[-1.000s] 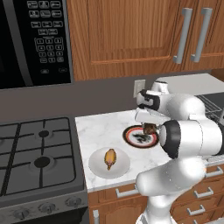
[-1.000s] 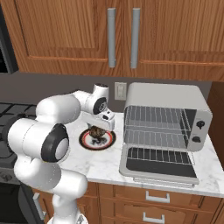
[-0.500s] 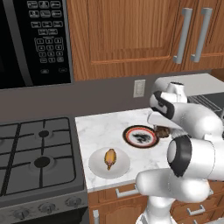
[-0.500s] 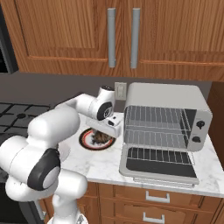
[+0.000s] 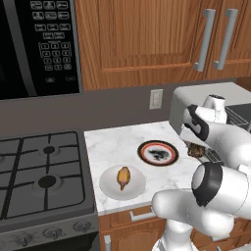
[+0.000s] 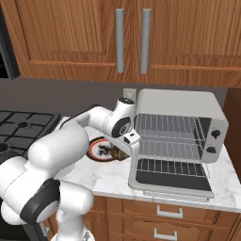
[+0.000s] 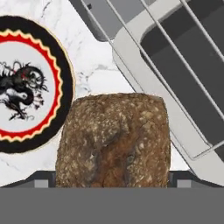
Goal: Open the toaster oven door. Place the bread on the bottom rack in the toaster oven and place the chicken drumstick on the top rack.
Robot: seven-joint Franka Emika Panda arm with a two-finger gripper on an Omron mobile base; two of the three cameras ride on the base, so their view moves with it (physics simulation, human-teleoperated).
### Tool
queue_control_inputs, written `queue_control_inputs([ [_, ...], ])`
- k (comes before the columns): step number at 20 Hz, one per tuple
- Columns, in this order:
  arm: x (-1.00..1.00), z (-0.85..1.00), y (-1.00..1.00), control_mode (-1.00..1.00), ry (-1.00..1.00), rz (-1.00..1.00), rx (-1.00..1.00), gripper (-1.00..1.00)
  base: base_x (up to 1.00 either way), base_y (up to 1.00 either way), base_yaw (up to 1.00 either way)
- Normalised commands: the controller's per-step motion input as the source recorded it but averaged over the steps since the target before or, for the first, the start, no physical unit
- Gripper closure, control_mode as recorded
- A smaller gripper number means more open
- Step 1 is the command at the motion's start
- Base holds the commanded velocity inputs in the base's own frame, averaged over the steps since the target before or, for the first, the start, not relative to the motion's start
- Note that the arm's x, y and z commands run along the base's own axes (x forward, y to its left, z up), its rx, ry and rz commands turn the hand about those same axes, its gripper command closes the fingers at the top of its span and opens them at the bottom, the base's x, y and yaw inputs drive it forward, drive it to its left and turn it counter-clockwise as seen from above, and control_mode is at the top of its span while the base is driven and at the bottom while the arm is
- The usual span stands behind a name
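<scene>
The dark brown bread (image 7: 113, 140) hangs between the fingers of my gripper (image 6: 120, 151), which is shut on it, just above the counter. The bread (image 5: 197, 150) is held between the patterned plate (image 5: 158, 152) and the left front corner of the silver toaster oven (image 6: 188, 101). The toaster oven door (image 6: 172, 180) lies folded down flat. Inside are the top rack (image 6: 172, 141) and the bottom rack (image 6: 174, 167), both bare. The golden chicken drumstick (image 5: 123, 177) lies on a white plate (image 5: 132, 188) at the counter's front left.
A black microwave (image 5: 39, 46) hangs at the upper left over a gas stove (image 5: 41, 171). Wooden cabinets (image 6: 127, 37) run above the counter. A wall outlet (image 5: 156, 98) sits behind the patterned plate (image 7: 26, 83). The marble counter ends just right of the oven.
The arm has swung right with the bread, lifting it off the patterned plate and carrying it to the oven's open front. The plate is left bare.
</scene>
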Motion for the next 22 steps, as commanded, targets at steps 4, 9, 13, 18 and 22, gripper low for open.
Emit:
queue_control_inputs([
  [4, -0.04, 0.0, -0.49, -1.0, 0.0, -0.3, -0.04, 1.0, 0.0, 0.0, 0.0],
  [9, 0.06, 0.0, -0.5, -1.0, 0.02, -0.36, -0.09, 1.0, 0.0, 0.0, 0.0],
  [13, 0.17, 0.0, -0.51, -1.0, 0.07, -0.39, -0.13, 1.0, 0.0, 0.0, 0.0],
  [18, 0.25, -0.01, -0.49, -1.0, 0.05, -0.34, -0.15, 1.0, 0.0, 0.0, 0.0],
  [22, 0.26, -0.09, -0.5, -1.0, 0.03, -0.29, -0.18, 1.0, 0.0, 0.0, 0.0],
])
